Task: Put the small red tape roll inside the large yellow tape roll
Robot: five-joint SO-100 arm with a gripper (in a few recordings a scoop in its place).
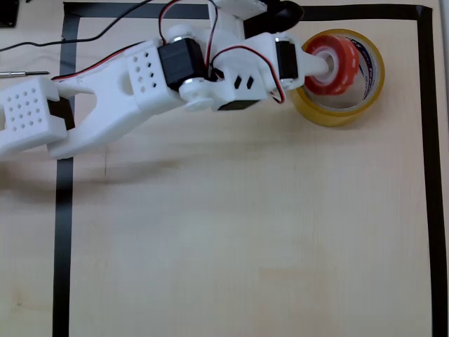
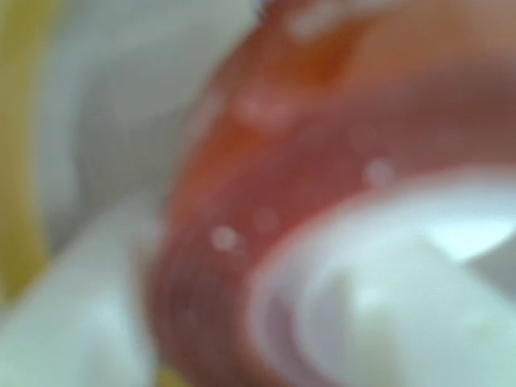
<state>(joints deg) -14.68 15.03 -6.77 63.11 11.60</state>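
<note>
Over the yellow roll (image 1: pixel 338 112), the fingers (image 1: pixel 324 64) are pinching the red roll (image 1: pixel 330 67). It is hanging above the opening, likely for dropping in.

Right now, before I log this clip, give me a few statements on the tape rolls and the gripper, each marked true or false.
1. The small red tape roll lies flat on the bare table, apart from the yellow one. False: it sits tilted over the opening of the large yellow tape roll, within its ring.
2. The gripper is shut on the small red tape roll, one finger through its white core. True.
3. The large yellow tape roll stands near the top right corner of the black tape border in the overhead view. True.
4. The wrist view is sharp. False: it is blurred, with the red roll close up.
</note>
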